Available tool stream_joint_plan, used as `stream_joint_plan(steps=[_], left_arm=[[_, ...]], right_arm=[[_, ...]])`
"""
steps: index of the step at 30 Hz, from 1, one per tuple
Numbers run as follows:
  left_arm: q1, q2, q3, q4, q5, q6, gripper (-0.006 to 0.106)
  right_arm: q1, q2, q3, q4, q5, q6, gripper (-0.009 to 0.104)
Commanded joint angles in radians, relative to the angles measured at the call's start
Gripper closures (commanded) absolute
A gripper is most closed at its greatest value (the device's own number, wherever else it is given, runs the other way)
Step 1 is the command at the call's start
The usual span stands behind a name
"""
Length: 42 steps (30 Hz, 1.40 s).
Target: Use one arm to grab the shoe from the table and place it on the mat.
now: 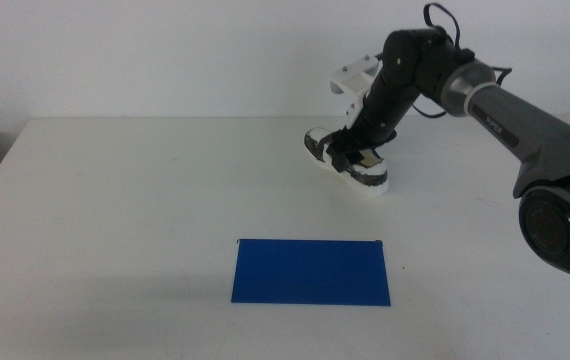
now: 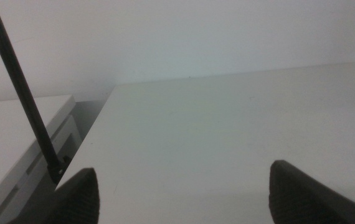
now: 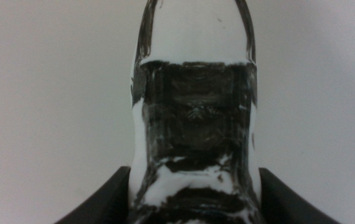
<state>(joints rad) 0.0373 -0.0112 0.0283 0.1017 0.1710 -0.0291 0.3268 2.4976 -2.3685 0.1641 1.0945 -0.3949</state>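
Currently we see the right gripper [image 1: 353,153] pinching the shoe [image 1: 350,160] between its jaws at the far side of the table [image 1: 115,220], well apart from the mat [image 1: 311,271]. Left gripper [image 2: 184,193] waits spread at the near left corner.

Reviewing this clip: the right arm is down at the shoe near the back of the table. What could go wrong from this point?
1. The right gripper straddles the shoe with a jaw at each side; they press it, but it may still slip on lifting.
2. The mat lies well nearer the camera than the shoe, so the shoe could swing or land partly off it.
The left gripper waits open at the table edge.
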Motion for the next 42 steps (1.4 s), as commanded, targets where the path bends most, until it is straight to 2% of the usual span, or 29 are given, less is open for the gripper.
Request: stream_joint_plan(steps=[1,7,11,17,30,34,42], left_arm=[[-0.007,-0.026,0.003,-0.010,-0.078,-0.003,0.007],[-0.007,-0.026,0.003,-0.010,-0.078,-0.003,0.007],[-0.007,-0.026,0.003,-0.010,-0.078,-0.003,0.007],[-0.007,-0.026,0.003,-0.010,-0.078,-0.003,0.007],[-0.007,-0.026,0.003,-0.010,-0.078,-0.003,0.007],[-0.007,-0.026,0.003,-0.010,-0.078,-0.003,0.007],[-0.007,-0.026,0.003,-0.010,-0.078,-0.003,0.007]], right_arm=[[0.016,-0.118,-0.024,-0.003,-0.010,-0.003,0.096],[0.033,-0.215,0.086,-0.021,-0.020,0.010,0.096],[0.040,-0.344,0.277,-0.051,-0.115,0.006,0.096],[0.063,-0.557,0.552,-0.055,-0.254,-0.009,0.096],[0.133,-0.767,0.851,-0.059,-0.307,-0.004,0.096],[0.162,-0.765,0.852,-0.063,-0.300,-0.077,0.096],[0.216,-0.737,0.852,-0.054,-0.294,-0.326,0.096]])
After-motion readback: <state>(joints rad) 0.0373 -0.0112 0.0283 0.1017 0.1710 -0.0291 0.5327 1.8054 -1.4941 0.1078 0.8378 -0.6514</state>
